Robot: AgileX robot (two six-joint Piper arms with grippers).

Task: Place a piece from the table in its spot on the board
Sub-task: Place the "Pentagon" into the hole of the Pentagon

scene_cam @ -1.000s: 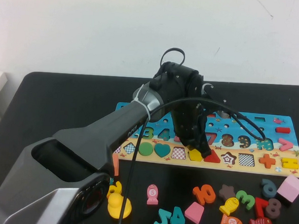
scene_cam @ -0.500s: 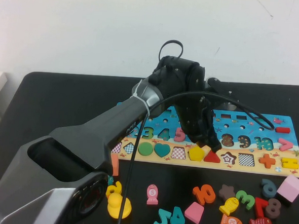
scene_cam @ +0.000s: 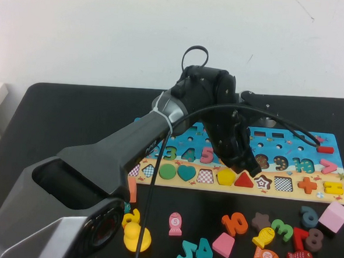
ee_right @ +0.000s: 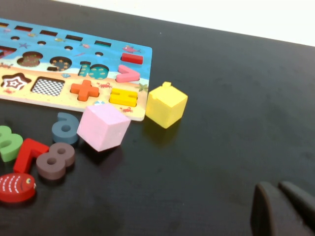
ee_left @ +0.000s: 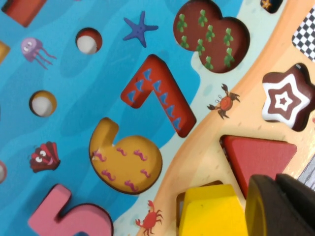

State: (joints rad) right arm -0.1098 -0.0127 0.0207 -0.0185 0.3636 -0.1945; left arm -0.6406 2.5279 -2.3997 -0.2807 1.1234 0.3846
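Left gripper (scene_cam: 247, 164) hangs just over the board's sandy strip with its fingers shut and nothing in them. Right below it, the yellow piece (scene_cam: 225, 177) lies in its place, between the checkered square hole (scene_cam: 205, 176) and the red triangle (scene_cam: 244, 180). In the left wrist view one edge of the piece (ee_left: 212, 211) may sit a bit high, so the step looks like pushing it flat. Next, the arm should press gently or lift away without knocking it. Nearer the robot, loose numbers and fish lie on the table (scene_cam: 73, 117). The right gripper (ee_right: 283, 209) rests low over bare table, shut.

A second ago the left gripper was right over the piece. Now it has slid toward the triangle, and the pentagon shows whole.
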